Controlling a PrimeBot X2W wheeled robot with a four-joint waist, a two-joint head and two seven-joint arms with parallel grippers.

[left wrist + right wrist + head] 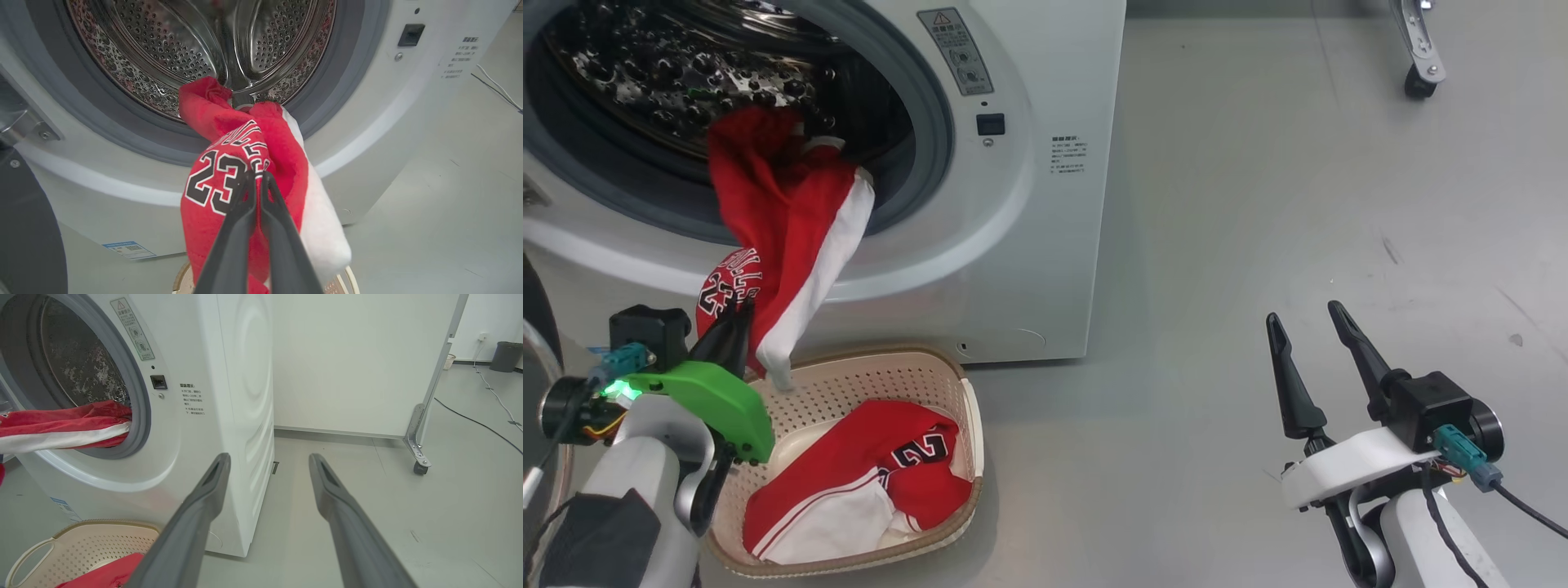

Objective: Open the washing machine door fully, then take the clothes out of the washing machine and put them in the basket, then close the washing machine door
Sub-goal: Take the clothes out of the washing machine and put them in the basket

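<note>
Your left gripper (256, 174) has its two dark fingers pinched tight on the red sports jersey with white panels and a black-and-white 23 (784, 204), biting a fold of cloth just beside the number. The jersey hangs out of the mouth of the big white front-loading washing machine (1029, 229). Its upper end lies over the grey rubber gasket (931, 122) and reaches into the perforated steel drum (645, 73). Its lower end dangles in front of the machine, over the small cream perforated plastic basket (907, 353) standing on the floor against the machine's front. A second red-and-white jersey (866, 474) already lies in that basket. Your right gripper (1300, 310) has its fingers spread wide with nothing between them, off to the machine's right over the floor. Expect the cloth to be light, limp and rather slick — it will sag and trail rather than follow as one piece, and the tail could catch on the gasket lip or a drum paddle. A pinch on a single layer may slip, so a bunched fold near the middle looks the safer hold. I'd judge you need to draw the jersey away from the machine's opening before lowering it — otherwise part may fall outside the basket.
</note>
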